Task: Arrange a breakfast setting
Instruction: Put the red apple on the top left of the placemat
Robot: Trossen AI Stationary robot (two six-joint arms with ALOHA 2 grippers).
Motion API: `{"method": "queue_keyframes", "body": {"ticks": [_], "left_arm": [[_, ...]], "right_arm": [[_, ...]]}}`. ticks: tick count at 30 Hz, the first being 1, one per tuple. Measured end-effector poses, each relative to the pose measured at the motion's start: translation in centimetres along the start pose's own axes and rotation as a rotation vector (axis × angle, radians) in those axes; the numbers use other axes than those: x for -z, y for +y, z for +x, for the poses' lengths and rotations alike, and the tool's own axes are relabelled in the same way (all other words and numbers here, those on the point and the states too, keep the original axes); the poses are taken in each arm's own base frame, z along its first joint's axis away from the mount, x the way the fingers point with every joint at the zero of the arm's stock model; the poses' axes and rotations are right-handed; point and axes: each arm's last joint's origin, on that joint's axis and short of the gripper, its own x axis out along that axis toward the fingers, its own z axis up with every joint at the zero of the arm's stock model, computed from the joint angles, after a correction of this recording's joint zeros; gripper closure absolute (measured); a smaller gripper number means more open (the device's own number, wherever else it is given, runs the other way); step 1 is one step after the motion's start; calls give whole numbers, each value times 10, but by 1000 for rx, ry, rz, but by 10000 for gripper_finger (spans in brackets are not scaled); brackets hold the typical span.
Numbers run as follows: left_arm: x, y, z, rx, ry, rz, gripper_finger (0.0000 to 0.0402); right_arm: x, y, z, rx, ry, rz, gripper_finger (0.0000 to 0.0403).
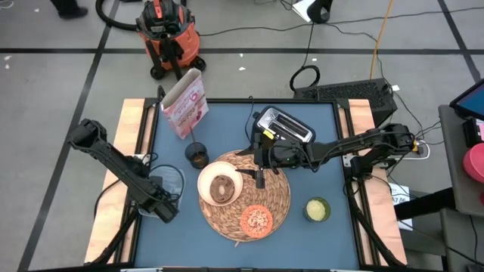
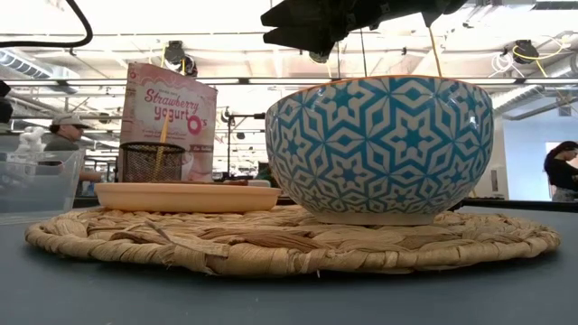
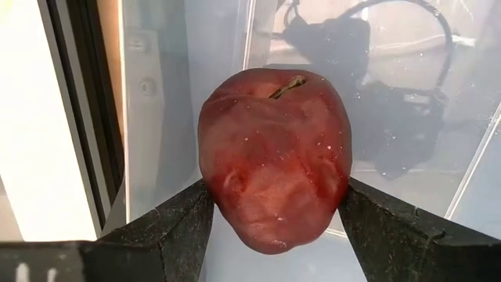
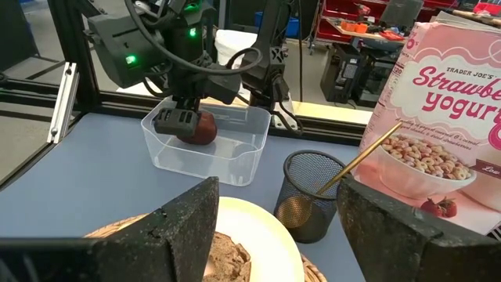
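Most pieces sit arranged on the straw placemat (image 1: 249, 200); left gripper (image 4: 184, 123) clamps the dark-red fruit (image 3: 274, 157) inside the clear tub (image 4: 207, 145), undelivered; right gripper (image 1: 259, 177) hovers open, empty.

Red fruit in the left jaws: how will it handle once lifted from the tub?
The dark-red fruit looks glossy and rounded, so it may slip. The jaws pinch only its lower sides; it could pivot. Set on the placemat, it probably rolls.
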Motion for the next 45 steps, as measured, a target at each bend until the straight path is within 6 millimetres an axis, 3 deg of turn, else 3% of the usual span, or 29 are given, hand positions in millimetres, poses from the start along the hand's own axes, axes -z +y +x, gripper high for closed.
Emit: {"method": "queue_keyframes", "body": {"ticks": [12,21,31,45], "left_arm": [[0,0,0,1,-4,-15,137],[0,0,0,1,-4,-19,193],[0,0,-2,7,-6,-3,185],[-6,9,-21,165,8,116,183]], "right_arm": [[0,0,0,0,0,0,156],[0,0,0,0,0,0,156],[0,0,0,0,0,0,156],[0,0,0,0,0,0,156]]}}
